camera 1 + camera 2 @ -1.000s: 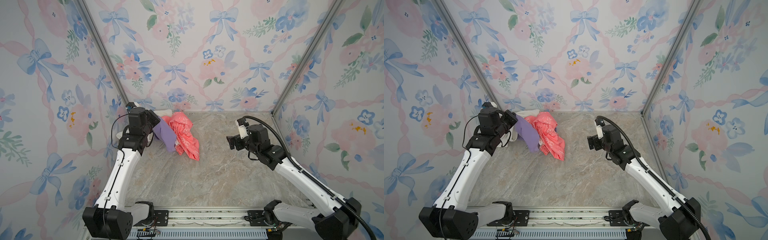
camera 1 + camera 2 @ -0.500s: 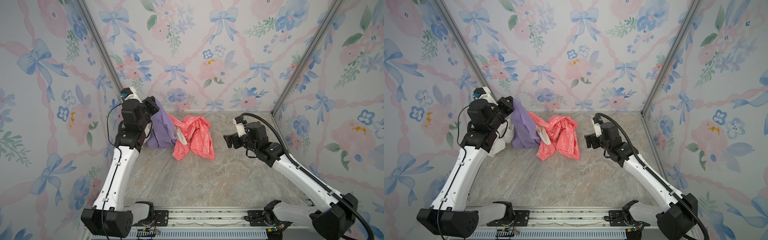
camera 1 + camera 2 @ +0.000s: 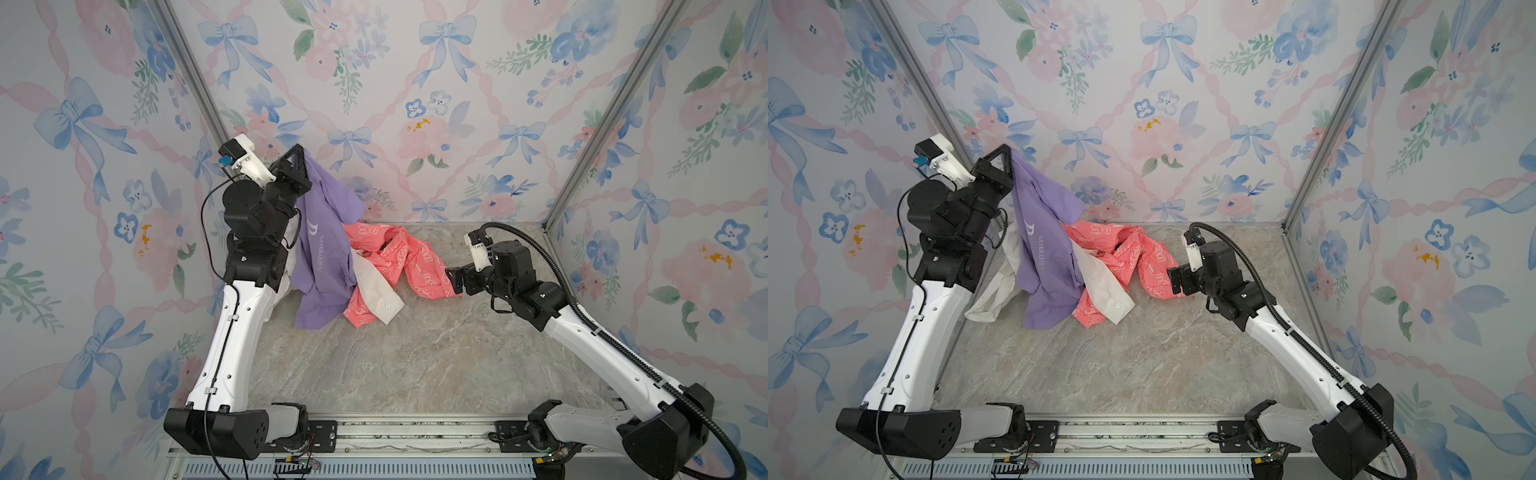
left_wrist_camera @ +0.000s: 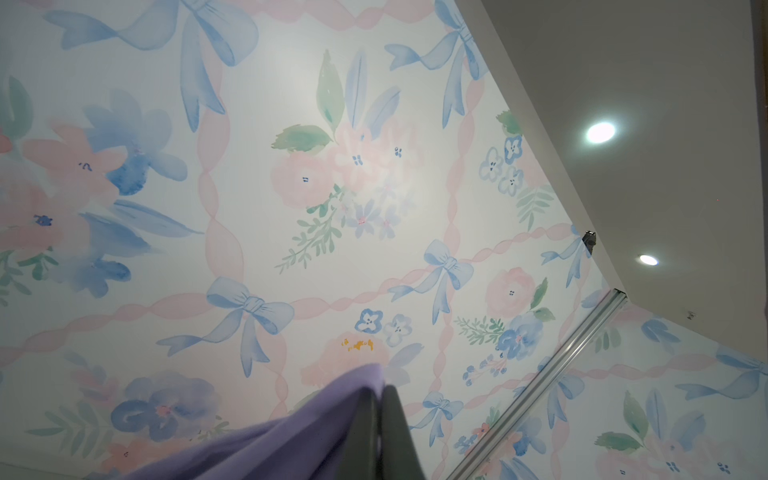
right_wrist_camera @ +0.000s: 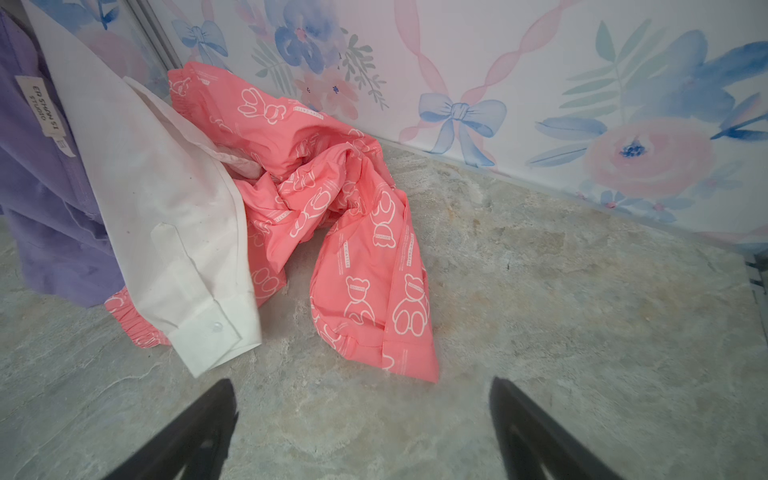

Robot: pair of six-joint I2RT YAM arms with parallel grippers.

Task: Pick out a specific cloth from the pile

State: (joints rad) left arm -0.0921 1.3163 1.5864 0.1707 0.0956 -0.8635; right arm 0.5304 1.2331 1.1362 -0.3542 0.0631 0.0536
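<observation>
In both top views we see the left gripper (image 3: 300, 154) raised by the back wall, jaws pinched on the purple cloth (image 3: 322, 249), which hangs down onto the pile (image 3: 1100, 266); the right gripper (image 3: 453, 279) sits beside the pink jacket (image 3: 403, 262). Left wrist: closed fingers (image 4: 390, 432) trap a purple fold (image 4: 291, 440). Right wrist: we note fingers (image 5: 536, 432) spread wide, empty, above the table (image 5: 540, 291).

Soft cloth on a stone-look counter (image 3: 415, 365)

I see the matt purple T-shirt (image 3: 324, 257), slick coral jacket (image 5: 365, 249), smooth white shirt (image 5: 174, 232); counter looks matt, veined.
</observation>
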